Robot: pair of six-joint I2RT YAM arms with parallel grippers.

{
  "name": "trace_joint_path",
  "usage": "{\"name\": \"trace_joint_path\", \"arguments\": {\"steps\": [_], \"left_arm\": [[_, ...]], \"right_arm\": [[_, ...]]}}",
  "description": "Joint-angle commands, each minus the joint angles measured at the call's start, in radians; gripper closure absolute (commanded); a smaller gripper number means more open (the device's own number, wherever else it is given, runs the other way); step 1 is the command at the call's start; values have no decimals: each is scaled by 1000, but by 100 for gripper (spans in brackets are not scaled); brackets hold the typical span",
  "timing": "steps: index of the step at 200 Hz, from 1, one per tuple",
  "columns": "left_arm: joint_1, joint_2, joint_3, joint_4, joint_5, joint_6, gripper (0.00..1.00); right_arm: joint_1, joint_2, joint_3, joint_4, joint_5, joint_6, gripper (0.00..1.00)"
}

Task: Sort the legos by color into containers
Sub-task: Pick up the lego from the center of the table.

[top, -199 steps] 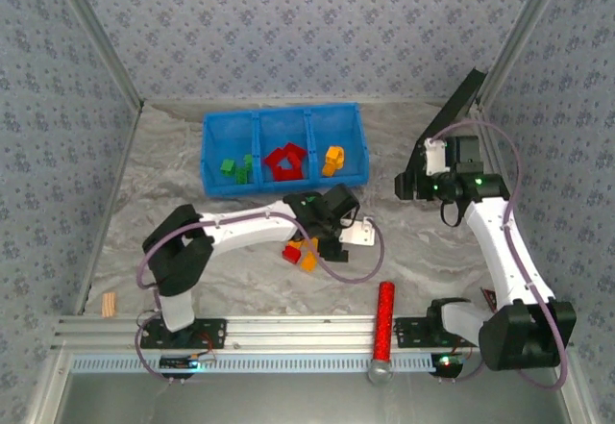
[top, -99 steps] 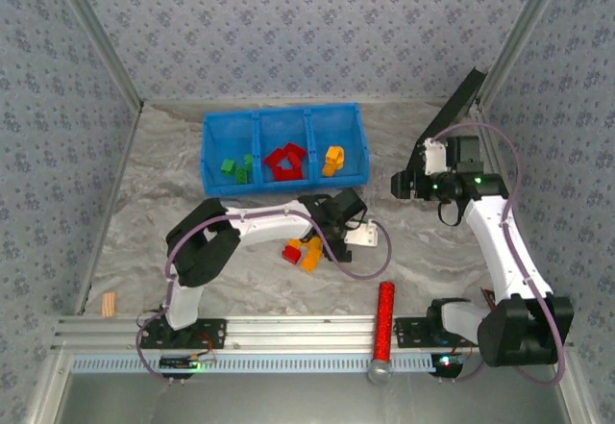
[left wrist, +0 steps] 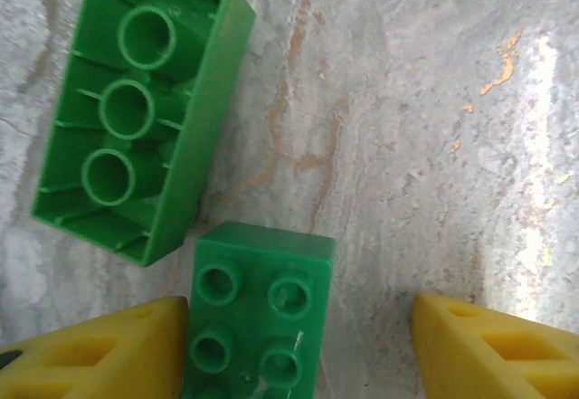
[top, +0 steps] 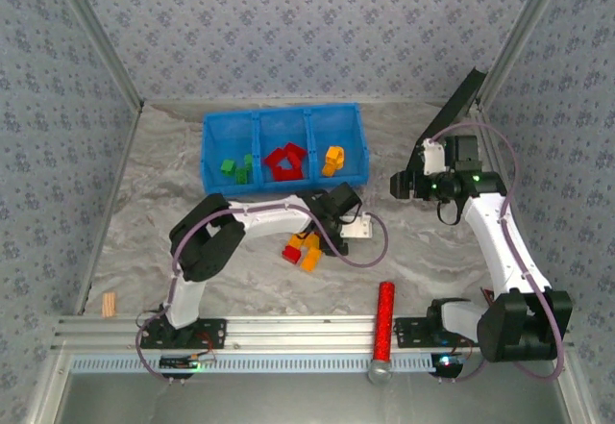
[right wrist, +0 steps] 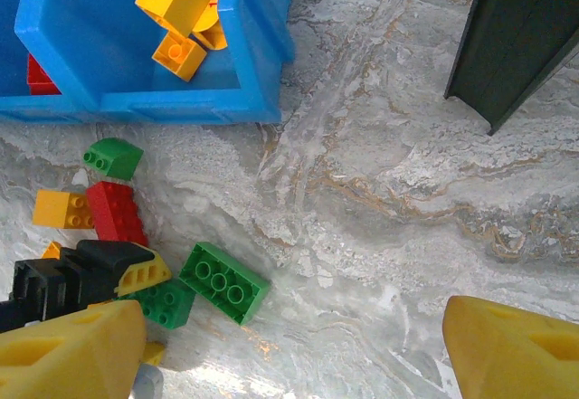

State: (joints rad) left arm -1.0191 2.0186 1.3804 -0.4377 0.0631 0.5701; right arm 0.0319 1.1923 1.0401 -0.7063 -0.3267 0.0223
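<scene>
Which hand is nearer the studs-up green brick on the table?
Left. The left hand sits right over the green brick, fingers either side. The right hand hangs off to its right, near the tray.

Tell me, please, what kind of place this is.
Probably a robot training cell: marble-patterned table enclosed by wallpapered panels, robot arms bolted to a metal rail, toy bricks near a blue tray.
</scene>
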Motion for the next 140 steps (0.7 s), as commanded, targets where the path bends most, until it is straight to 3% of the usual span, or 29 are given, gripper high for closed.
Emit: {"name": "trace_joint_path", "arguments": {"steps": [1,22,50,97,140], "left_arm": [[2,22,45,-34,14,-19,36],[3,28,50,-44,18,-28,42],[2,25,52,-69,21,-38,65],[5,-36,61,-113,60,-69,72],[38,-168,170,-200,165,-129,73]], "right_arm": [[-7,3,28,-18,4,-5,13],[-7,3,27,-16,9,-6,13],[-7,1,32,-17,13,-7,13],[-11,-18,29,-22,-29,-14,12],[-22,-17,21,-22,-31,30,13]]}}
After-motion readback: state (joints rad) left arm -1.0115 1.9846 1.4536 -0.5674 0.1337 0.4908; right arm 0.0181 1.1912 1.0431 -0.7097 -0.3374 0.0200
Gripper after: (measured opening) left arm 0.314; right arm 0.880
